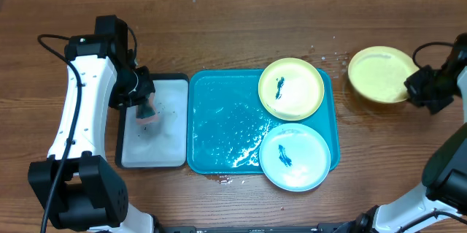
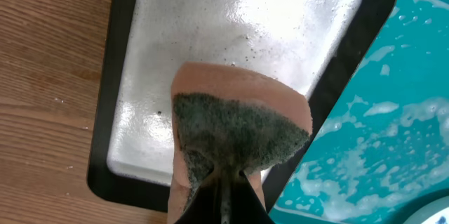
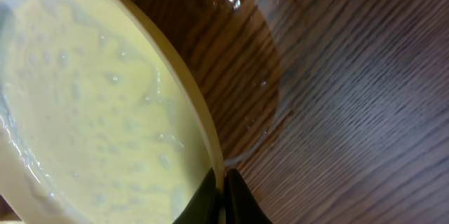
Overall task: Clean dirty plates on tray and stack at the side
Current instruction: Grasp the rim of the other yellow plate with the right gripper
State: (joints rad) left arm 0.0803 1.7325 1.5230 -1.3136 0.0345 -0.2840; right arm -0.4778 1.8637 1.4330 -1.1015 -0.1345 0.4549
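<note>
A turquoise tray (image 1: 219, 131) holds a yellow-green plate (image 1: 291, 88) at its far right and a pale blue plate (image 1: 294, 157) at its near right, both with dark smears. A second yellow-green plate (image 1: 379, 74) is off the tray above the wood at the right, wet with suds (image 3: 98, 104). My right gripper (image 1: 419, 87) is shut on its rim (image 3: 219, 182). My left gripper (image 1: 146, 105) is shut on an orange sponge with a dark green scouring face (image 2: 235, 129), above the black-rimmed white tray (image 2: 231, 20).
The black-rimmed white tray (image 1: 153, 145) with foam stands left of the turquoise tray, whose left half (image 2: 372, 147) is wet and soapy. Water spots lie on the wood (image 1: 328, 54) near the tray's far right corner and at its front edge (image 1: 222, 178).
</note>
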